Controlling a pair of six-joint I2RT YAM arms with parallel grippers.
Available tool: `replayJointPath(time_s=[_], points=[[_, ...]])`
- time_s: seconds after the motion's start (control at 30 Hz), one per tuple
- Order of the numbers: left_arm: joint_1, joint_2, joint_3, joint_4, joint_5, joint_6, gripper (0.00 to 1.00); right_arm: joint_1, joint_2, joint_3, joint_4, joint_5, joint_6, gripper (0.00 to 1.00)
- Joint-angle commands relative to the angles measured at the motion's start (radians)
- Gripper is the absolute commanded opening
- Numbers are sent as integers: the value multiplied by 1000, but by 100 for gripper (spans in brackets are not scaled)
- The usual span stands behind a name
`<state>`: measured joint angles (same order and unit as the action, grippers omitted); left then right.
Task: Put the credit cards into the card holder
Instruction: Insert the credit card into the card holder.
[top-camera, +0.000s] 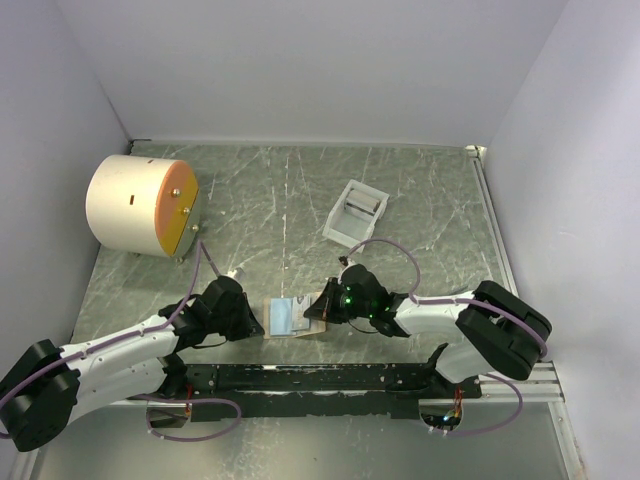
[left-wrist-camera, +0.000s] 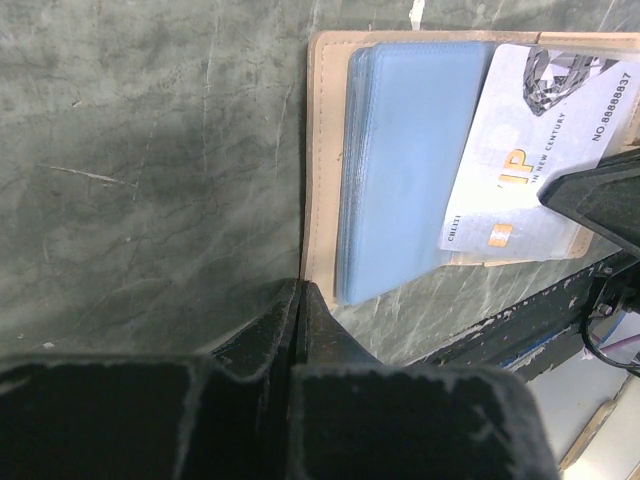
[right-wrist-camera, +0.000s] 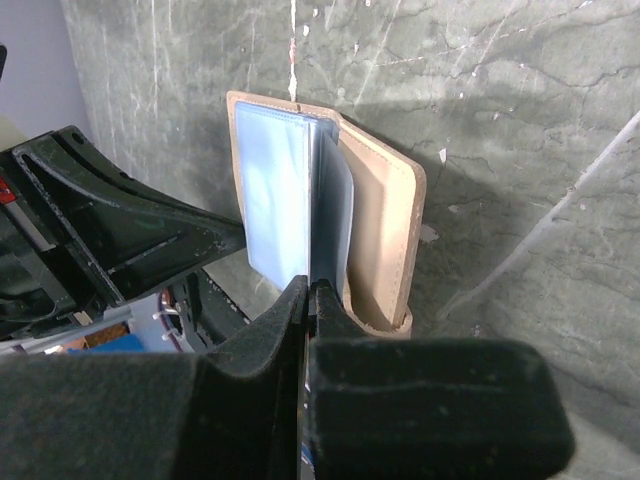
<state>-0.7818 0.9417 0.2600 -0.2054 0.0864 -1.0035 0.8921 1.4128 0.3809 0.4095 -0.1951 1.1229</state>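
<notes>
The left gripper (left-wrist-camera: 300, 292) is closed, pinching the corner of the open tan wallet (left-wrist-camera: 322, 150), which lies at the near edge of the table (top-camera: 430, 190). The right gripper (right-wrist-camera: 308, 290) is clamped on a silver credit card (left-wrist-camera: 530, 140) sticking partway out of the wallet's light-blue sleeves (left-wrist-camera: 400, 170). The white card holder (top-camera: 336, 228) sits well apart, farther back.

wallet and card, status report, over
Left gripper shut on wallet edge. Right gripper shut on pale card, partly out of its sleeve. White tray beyond, nothing between.
</notes>
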Motion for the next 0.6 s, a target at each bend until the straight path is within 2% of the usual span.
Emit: replayJointPath(time_s=[0.0,0.57], points=[[-5,-6,-4,18,17,-3,8,10,8,-19,7,-6,-2,0],[-4,-5,-10,35,25,-10,8,17,3,-10,-27,-10,19,0]])
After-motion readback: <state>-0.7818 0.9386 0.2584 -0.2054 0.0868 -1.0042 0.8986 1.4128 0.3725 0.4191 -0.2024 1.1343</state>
